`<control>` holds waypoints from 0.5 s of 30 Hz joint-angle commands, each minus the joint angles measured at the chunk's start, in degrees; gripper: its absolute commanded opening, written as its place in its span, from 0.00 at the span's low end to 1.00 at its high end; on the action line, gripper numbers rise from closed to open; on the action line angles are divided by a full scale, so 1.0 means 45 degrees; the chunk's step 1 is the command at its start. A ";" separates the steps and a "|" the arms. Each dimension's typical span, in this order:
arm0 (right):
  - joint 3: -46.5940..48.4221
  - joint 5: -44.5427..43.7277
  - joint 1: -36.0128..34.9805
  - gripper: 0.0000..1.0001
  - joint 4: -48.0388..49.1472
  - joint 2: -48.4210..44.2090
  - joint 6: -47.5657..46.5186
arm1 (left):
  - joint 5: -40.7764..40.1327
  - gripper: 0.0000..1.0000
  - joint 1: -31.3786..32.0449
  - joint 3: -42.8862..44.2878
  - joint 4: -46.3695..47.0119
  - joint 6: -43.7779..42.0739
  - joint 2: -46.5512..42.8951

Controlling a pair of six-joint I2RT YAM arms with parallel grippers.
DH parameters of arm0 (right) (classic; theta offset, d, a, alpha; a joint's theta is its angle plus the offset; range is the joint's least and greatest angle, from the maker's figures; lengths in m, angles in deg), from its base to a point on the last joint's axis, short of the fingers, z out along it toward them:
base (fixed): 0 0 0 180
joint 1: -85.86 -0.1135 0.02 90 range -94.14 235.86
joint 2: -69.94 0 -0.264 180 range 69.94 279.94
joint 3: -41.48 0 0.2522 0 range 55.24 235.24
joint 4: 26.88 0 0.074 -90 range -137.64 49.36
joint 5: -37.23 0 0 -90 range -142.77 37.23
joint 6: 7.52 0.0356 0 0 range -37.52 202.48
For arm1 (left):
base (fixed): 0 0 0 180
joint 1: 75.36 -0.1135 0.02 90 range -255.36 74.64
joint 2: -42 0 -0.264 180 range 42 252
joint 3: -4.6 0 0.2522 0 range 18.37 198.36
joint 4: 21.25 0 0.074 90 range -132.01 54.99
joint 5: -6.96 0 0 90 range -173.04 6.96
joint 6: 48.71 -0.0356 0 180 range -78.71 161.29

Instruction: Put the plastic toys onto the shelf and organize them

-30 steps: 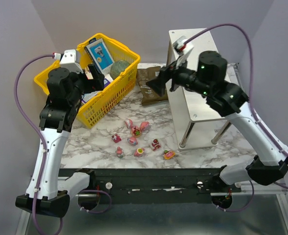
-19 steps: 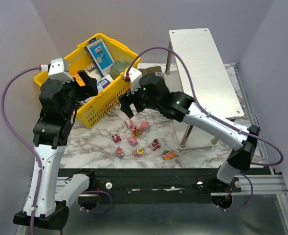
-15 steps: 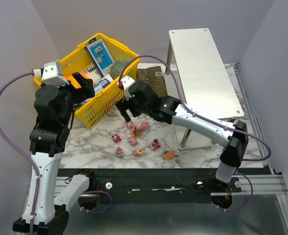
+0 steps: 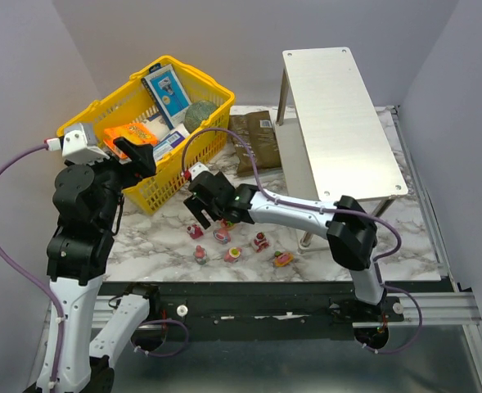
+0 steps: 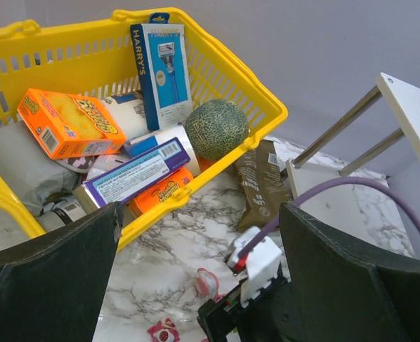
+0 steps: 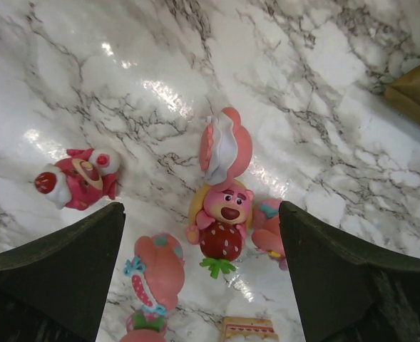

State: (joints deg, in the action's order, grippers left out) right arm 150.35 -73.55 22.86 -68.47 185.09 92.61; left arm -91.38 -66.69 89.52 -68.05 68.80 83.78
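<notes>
Nearest the arm bases, a scatter of tiny pink and red plastic toys (image 4: 233, 255) lies on the white marble-patterned table (image 4: 142, 237). The right gripper (image 4: 198, 218) hangs over the cluster's left end, fingers spread wide with nothing between them. Under the gap sits a small pink plastic bear hugging a red strawberry (image 6: 222, 216), its long axis crossing the closing line, so the pads would likely meet its flanks. Room is tight: a pink-and-white shell-shaped toy (image 6: 224, 146) lies just beyond its head, and another pink toy (image 6: 270, 228) crowds one side. Farther left, the left gripper (image 4: 136, 152), likewise wide and empty, hovers above the yellow plastic basket (image 4: 183, 168). The two-tier white-silver metal shelf (image 4: 343, 115) stands far right, on the right arm's side
</notes>
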 commanded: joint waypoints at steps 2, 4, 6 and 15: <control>0.0368 -0.1084 -0.0062 0.96 0.0364 0.0933 0.0464 | 0.0017 0.99 0.0125 -0.0148 0.0173 0.0158 0.0130; 0.0271 -0.1319 -0.0004 0.97 0.0930 0.1206 0.0230 | -0.0119 0.99 0.0125 -0.0265 0.0504 0.0079 0.0188; 0.0562 -0.1536 0.0074 0.96 0.0971 0.1480 0.0034 | -0.0217 0.99 0.0125 -0.0052 0.0410 0.0176 0.0344; 0.0993 -0.0443 0.0739 0.86 0.1244 0.2183 0.0151 | -0.0061 0.99 0.0183 -0.0069 0.0486 -0.0351 0.0696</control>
State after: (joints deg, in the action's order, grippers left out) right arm 153.24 -76.89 25.29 -65.19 193.03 93.00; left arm -91.40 -66.23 89.13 -66.89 68.27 87.26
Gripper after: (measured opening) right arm 0.900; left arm 0.988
